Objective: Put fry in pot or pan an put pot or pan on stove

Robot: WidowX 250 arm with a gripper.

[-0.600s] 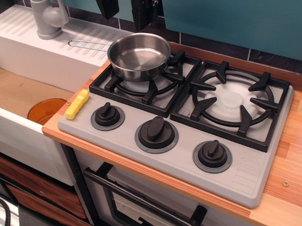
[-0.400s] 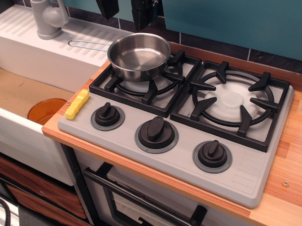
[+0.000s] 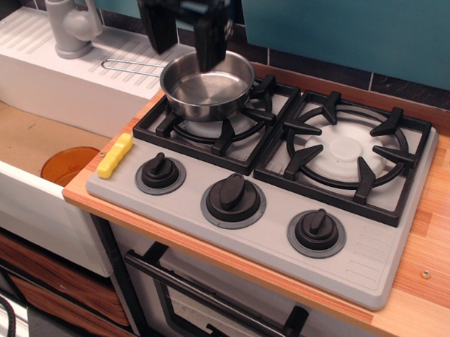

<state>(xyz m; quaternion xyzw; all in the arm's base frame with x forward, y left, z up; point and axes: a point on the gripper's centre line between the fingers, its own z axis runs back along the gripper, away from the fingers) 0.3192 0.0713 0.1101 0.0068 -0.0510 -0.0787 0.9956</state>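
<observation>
Two black fingers (image 3: 210, 43) of the gripper (image 3: 184, 38) hang at the 12 o'clock edge of the view, spread apart with nothing between them, poised over the back rim of the pan (image 3: 207, 84). The pan, a shiny steel saucepan, sits on the left burner grate (image 3: 209, 128) of the stove (image 3: 361, 260), its wire handle (image 3: 129, 65) pointing toward 9 o'clock over the white drainboard (image 3: 74, 70). Its bowl appears empty. The fry (image 3: 115, 154), a ridged yellow stick, lies at the stove's 9 o'clock corner, partly on the grey plate and partly on the wooden counter edge (image 3: 89, 195), well apart from both pan and gripper, just beside the leftmost knob (image 3: 160, 171). An orange disc (image 3: 68, 165) rests in the sink basin (image 3: 24, 138) beyond it. Judged from this layout, the pan already occupies its goal position, so the outstanding step is loading the fry. The open fingers suit a pick, yet they stand over the pan, not the fry; a travel toward 7 o'clock would be needed. The fry's perch on the counter edge invites a slip into the sink if nudged.
</observation>
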